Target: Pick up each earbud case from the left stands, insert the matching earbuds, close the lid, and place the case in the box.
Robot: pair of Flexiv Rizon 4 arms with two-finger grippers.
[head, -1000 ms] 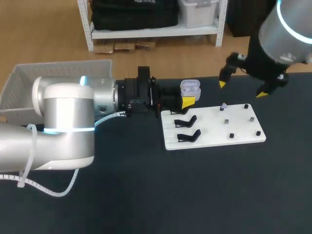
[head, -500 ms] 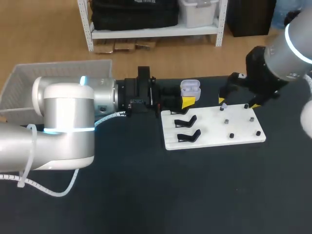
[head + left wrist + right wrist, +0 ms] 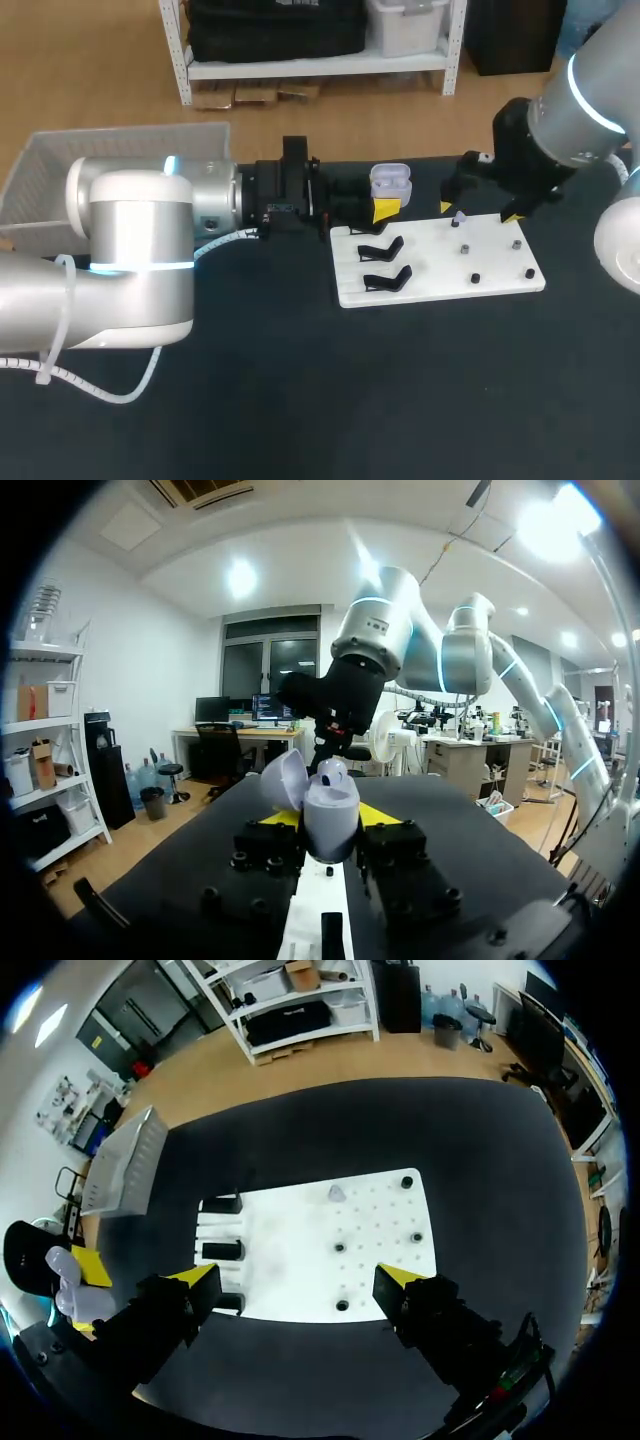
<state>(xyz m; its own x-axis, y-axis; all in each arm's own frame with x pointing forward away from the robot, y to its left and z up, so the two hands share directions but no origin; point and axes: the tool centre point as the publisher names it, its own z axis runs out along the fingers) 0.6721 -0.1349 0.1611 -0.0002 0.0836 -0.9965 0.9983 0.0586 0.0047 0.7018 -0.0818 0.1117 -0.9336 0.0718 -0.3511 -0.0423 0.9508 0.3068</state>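
The case (image 3: 330, 805), lid open, is pinched between the fingers of the left gripper (image 3: 330, 825). The right gripper (image 3: 477, 211) is held spread wide above the board (image 3: 320, 1250), with an earbud (image 3: 337, 1193) lying untouched ahead of its tips. The earbud is judged light, smooth and easily flicked away, so it is best taken gently by its rounded sides. Bare board is left around it, though pegs (image 3: 341, 1248) and the board's far edge are near. The box (image 3: 60, 170) is well behind the left gripper.
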